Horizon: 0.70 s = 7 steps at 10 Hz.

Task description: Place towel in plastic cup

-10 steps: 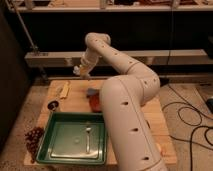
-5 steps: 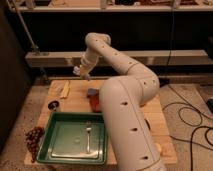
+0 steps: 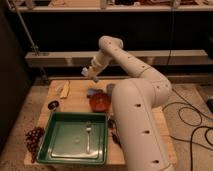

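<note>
My gripper (image 3: 86, 73) hangs above the back of the wooden table (image 3: 75, 87), at the end of the white arm (image 3: 131, 95) that sweeps in from the right. A small bluish-grey towel (image 3: 93, 92) lies on the table just below and to the right of the gripper, apart from it. A red plastic cup (image 3: 100, 102) lies right in front of the towel, touching it, and the arm partly hides its right side.
A green tray (image 3: 56, 145) holding a fork (image 3: 88, 136) fills the front of the table. Dark grapes (image 3: 34, 138) lie at its left. A banana (image 3: 65, 90) and a small dark disc (image 3: 53, 105) lie at the back left. Shelving stands behind.
The gripper has shifted slightly to the right and a little lower above the back of the table. The towel, the cup and the tray have not moved.
</note>
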{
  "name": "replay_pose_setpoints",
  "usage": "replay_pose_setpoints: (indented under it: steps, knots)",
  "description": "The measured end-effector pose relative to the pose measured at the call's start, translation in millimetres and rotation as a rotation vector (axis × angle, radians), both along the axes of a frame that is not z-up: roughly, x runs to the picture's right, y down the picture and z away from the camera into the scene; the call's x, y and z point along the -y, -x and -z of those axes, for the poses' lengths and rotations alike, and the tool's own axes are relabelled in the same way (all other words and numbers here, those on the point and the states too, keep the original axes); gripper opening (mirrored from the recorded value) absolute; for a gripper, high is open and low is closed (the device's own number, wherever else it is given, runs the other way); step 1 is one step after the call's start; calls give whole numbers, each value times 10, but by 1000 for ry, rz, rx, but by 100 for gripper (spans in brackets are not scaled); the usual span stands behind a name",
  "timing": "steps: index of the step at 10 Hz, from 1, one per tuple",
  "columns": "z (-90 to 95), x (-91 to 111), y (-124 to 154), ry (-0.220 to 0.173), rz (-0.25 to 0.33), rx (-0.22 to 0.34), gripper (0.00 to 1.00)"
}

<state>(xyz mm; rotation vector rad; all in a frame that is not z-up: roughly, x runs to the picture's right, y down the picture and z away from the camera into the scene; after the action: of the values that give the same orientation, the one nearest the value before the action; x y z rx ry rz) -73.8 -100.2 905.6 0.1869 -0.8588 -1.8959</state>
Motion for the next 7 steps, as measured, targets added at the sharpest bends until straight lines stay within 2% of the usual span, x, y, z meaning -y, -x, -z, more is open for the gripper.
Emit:
replay_pose_setpoints:
  steps: [3, 7]
  knots:
    - [95, 38, -193, -1, -9, -9, 0]
    - [217, -42, -512, 40, 18, -73, 0]
